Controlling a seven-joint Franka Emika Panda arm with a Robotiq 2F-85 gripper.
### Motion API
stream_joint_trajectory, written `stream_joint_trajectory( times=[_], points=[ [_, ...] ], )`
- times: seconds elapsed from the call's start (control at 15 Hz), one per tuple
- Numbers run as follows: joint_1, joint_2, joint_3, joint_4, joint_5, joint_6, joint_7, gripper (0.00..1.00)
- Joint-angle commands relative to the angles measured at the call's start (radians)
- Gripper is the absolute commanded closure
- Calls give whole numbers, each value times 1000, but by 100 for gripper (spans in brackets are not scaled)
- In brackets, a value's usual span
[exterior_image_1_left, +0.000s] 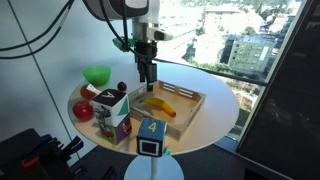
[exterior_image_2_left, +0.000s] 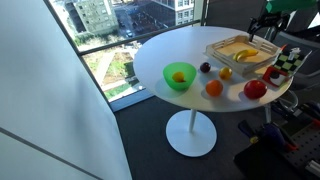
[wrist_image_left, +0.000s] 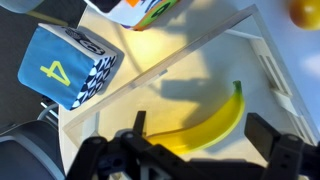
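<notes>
While the fingers hung over the wooden tray, they stood spread wide apart and had hold of nothing. In the wrist view, one finger showed on each side of the frame with open space between them. No contact with any item was observed.

The banana lay flat on the floor of the tray, directly beneath the fingers and in line with the gap between them. In an exterior view the banana was clearly below the fingertips and apart from them. It was the only item seen in the tray.

Just outside the tray's near wall stood a blue cube marked with a yellow 4, at the edge of the bench. A second cube with coloured pictures stood beside the tray, next to the blue one.

Further out on the round white bench were:
- a red apple;
- an orange and a small yellow fruit lying near each other;
- a small dark plum;
- a green bowl with one yellow-orange fruit inside it.

The bowl stood well apart from the tray. The bench itself stood by a large window that looked down on buildings.
</notes>
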Motion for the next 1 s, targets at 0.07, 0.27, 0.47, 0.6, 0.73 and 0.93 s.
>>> stream_joint_trajectory(
  times=[0.07, 0.27, 0.47, 0.6, 0.73, 0.93],
  points=[
    [5, 81, -10, 69, 36, 5, 41, 0],
    [9, 126, -13, 100, 43, 20, 60, 0],
    [13, 166, -16, 129, 57, 33, 68, 0],
    [18, 193, -19, 148, 61, 42, 82, 0],
    [21, 216, -21, 164, 66, 49, 93, 0],
    [24, 246, -23, 183, 82, 60, 108, 0]
  ],
)
